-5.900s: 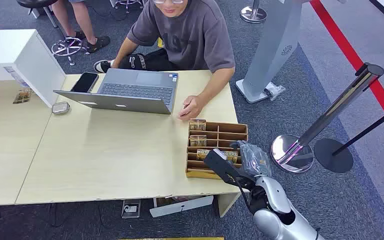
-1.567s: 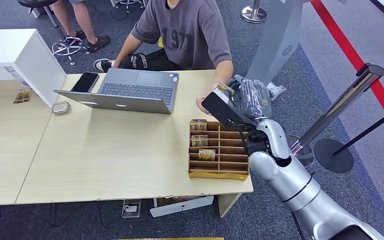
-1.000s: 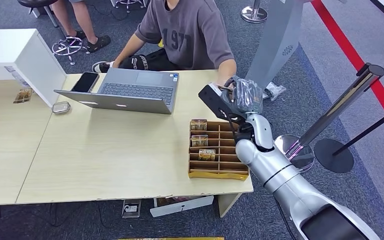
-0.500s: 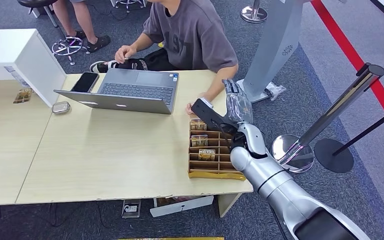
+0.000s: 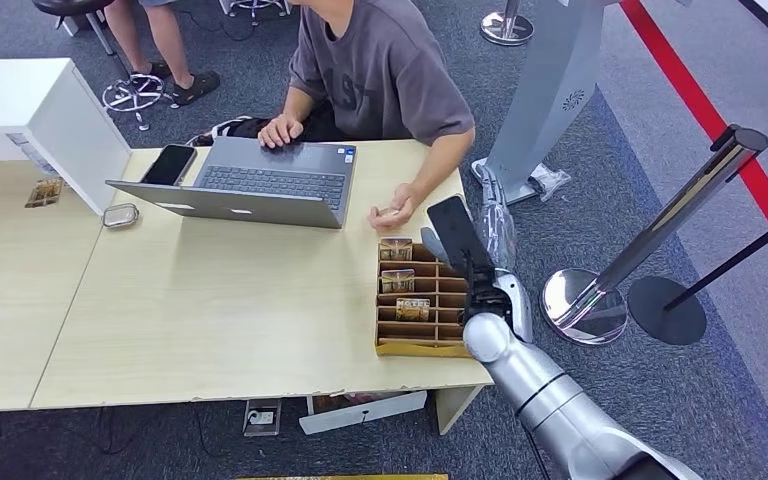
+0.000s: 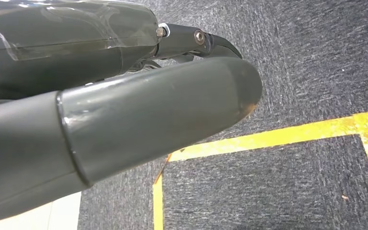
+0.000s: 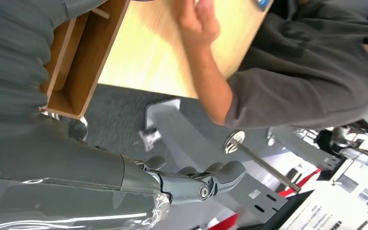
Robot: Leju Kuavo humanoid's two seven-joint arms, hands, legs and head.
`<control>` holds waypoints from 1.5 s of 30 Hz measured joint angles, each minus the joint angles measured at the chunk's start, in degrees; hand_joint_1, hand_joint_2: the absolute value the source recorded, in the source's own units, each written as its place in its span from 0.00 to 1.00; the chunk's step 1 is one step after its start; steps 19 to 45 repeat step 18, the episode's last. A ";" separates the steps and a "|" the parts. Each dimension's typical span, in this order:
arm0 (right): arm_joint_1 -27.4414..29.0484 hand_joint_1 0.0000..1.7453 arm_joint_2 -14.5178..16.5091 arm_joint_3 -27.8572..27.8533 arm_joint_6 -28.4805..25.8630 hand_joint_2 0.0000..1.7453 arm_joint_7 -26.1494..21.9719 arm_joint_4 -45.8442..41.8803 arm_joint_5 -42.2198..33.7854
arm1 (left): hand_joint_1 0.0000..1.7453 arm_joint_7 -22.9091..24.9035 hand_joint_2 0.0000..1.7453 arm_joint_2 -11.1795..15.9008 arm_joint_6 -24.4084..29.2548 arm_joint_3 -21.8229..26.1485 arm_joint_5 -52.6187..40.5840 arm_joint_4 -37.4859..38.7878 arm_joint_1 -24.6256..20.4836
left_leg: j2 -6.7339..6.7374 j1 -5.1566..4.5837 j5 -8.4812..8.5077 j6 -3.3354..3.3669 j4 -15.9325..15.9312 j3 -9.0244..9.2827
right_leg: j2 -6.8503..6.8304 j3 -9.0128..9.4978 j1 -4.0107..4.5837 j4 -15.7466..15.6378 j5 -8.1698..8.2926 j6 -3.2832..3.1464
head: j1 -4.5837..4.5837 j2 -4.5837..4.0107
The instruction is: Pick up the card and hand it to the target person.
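Observation:
The card (image 5: 391,212) is a small brown piece pinched in the seated person's hand (image 5: 393,211), which rests on the table beside the laptop. My right hand (image 5: 493,216) hovers just right of the table's edge, beyond the wooden tray (image 5: 438,347), with its fingers stretched out and nothing in them. From the right wrist, the fingers (image 7: 194,183) lie straight, and the person's hand (image 7: 199,20) rests on the table above the tray (image 7: 83,58). My left hand (image 6: 124,115) hangs over carpet, its thumb and fingers apart, holding nothing.
The tray holds more cards (image 5: 397,281) in its left slots. An open laptop (image 5: 250,184), a phone (image 5: 169,164) and a white box (image 5: 40,115) sit further left. A chrome stanchion (image 5: 585,305) and a grey pillar (image 5: 540,100) stand to the right.
My right hand has pulled back from the person's hand, toward the tray's right side, with nothing in it. The person now holds the card, and their other hand has come onto the laptop.

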 joint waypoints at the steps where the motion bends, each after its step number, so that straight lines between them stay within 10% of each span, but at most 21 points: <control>1: 0.83 0.00 0.01 -0.58 -0.05 1.00 -0.62 -1.37 -0.69 | 0.00 -0.08 0.00 -0.02 0.04 0.00 0.07 0.00 0.02 | 0.00 0.00 0.00 0.00 0.00 0.00 | 0.00 0.00 0.00 0.00 0.00 0.00 | 0.01 0.00; 18: 12.75 0.00 0.11 -3.58 1.43 1.00 -3.94 -17.98 -19.25 | 0.00 -0.35 0.00 -0.07 0.68 0.04 1.71 0.00 0.22 | 0.02 0.00 0.00 0.00 -0.01 0.00 | -0.01 0.01 0.00 0.00 0.00 0.00 | 0.00 0.00; 45: 12.75 0.00 0.11 -3.58 1.43 1.00 -3.94 -17.98 -19.25 | 0.00 -0.35 0.00 -0.07 0.68 0.04 1.71 0.00 0.22 | 0.02 0.00 0.00 0.00 -0.01 0.00 | -0.01 0.01 0.00 0.00 0.00 0.00 | 0.00 0.00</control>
